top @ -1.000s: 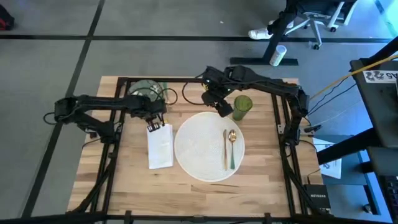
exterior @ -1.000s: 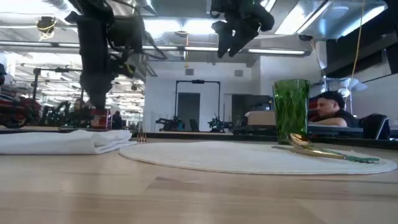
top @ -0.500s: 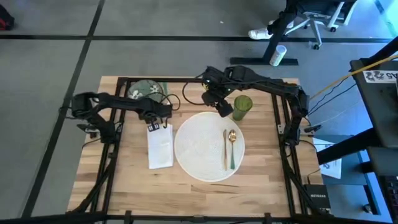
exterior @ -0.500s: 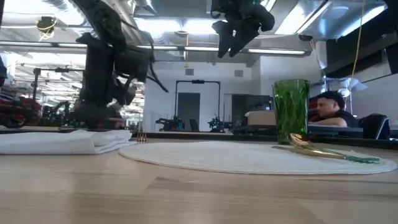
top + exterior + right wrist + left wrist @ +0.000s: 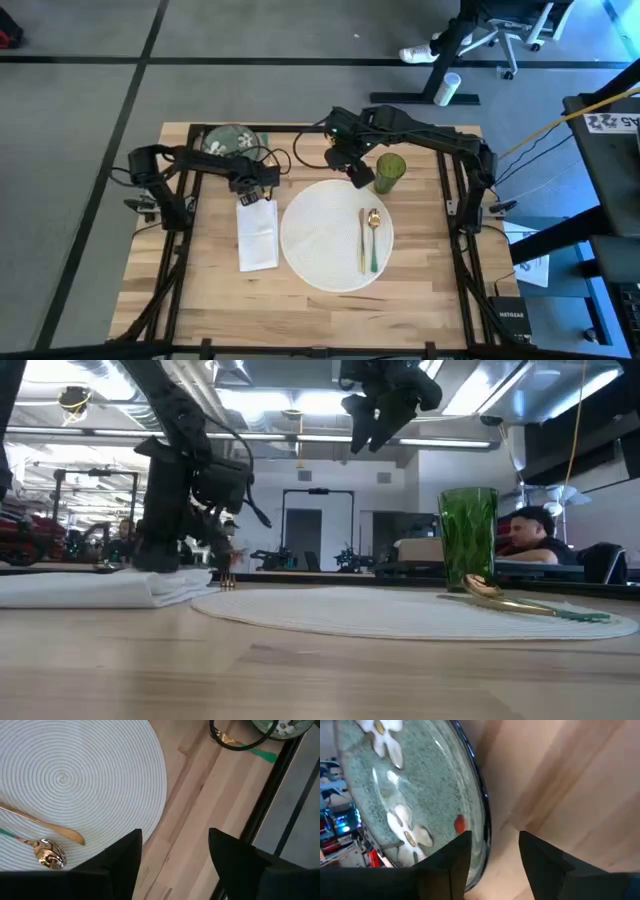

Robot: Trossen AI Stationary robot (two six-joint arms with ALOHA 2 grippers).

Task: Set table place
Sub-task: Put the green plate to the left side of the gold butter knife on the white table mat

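Right hand (image 5: 172, 865) is hovering over the wooden worktop (image 5: 200, 820), its two dark fingers (image 5: 120, 857) standing apart with nothing between them. Round white ribbed placemat (image 5: 75, 785) is lying beside them, carrying a gold spoon (image 5: 47, 855) and gold knife (image 5: 45, 825). Black cable (image 5: 235, 742) is looping over a green-handled gold utensil (image 5: 250, 749) near the flowered dish (image 5: 285, 727).

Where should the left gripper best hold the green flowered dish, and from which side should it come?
Probably at the rim. The dish lies flat at the table's far left corner, wide and shallow, so only its thin edge fits between two fingers. The left gripper, open, is already at the edge nearest the napkin; come from there.
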